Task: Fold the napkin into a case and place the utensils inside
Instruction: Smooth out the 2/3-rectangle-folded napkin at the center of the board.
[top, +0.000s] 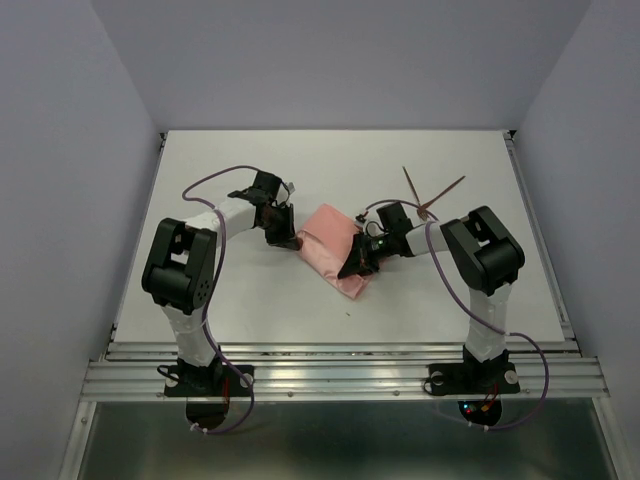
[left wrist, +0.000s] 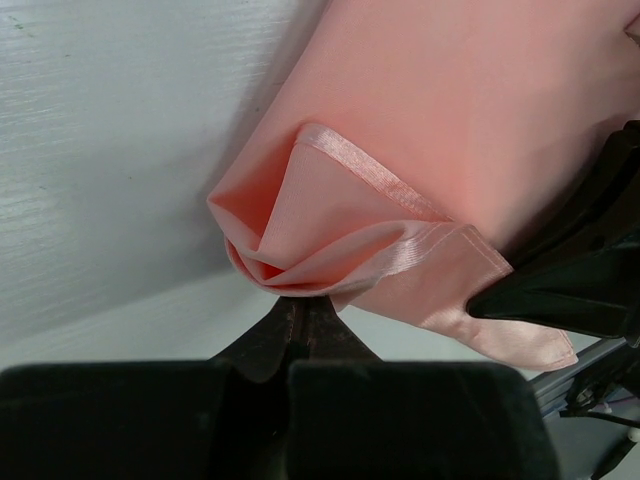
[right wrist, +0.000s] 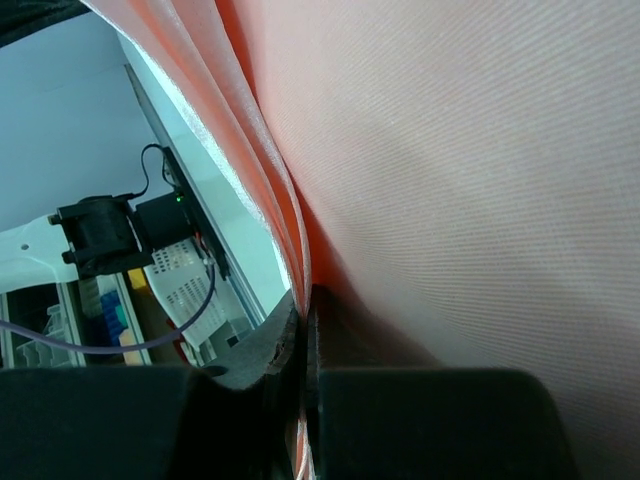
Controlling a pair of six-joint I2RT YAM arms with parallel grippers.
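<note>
The salmon-pink napkin lies partly folded in the middle of the table, stretched between my two grippers. My left gripper is shut on its left corner, where the cloth bunches into a small fold. My right gripper is shut on its front edge, and the layered cloth fills the right wrist view. The two thin reddish-brown utensils lie crossed on the table at the back right, beyond the right arm. No finished case shows.
The white table is bordered by a metal rail at the near edge. Purple cables loop along both arms. Grey walls close in the back and sides.
</note>
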